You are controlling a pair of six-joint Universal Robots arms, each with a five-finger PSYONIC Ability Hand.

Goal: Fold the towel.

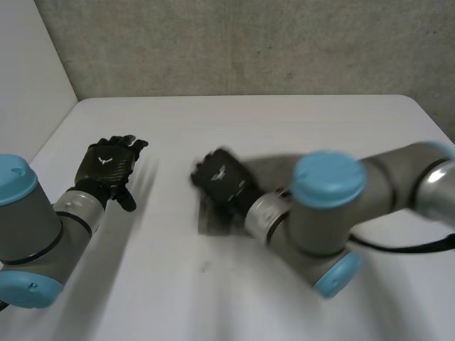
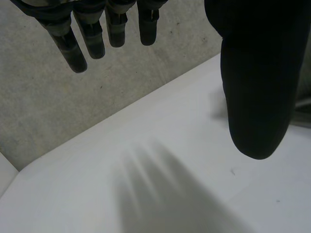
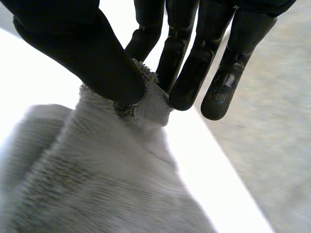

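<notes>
The grey towel (image 3: 97, 174) hangs from my right hand (image 3: 97, 53), whose thumb and fingers (image 3: 189, 73) pinch a bunched bit of its edge. In the head view that right hand (image 1: 220, 177) is over the middle of the white table (image 1: 284, 128), and a dark grey strip of towel (image 1: 212, 219) shows just below it; more of it shows behind the hand and arm, to the hand's right. My left hand (image 1: 110, 167) hovers over the table's left side, well apart from the towel. Its fingers (image 2: 92, 34) are straight, its thumb is spread wide, and nothing is in it.
A grey concrete wall (image 1: 249, 42) runs behind the table's far edge, and a white wall (image 1: 28, 78) stands at the left. My right arm (image 1: 334, 206) reaches across the near right part of the table.
</notes>
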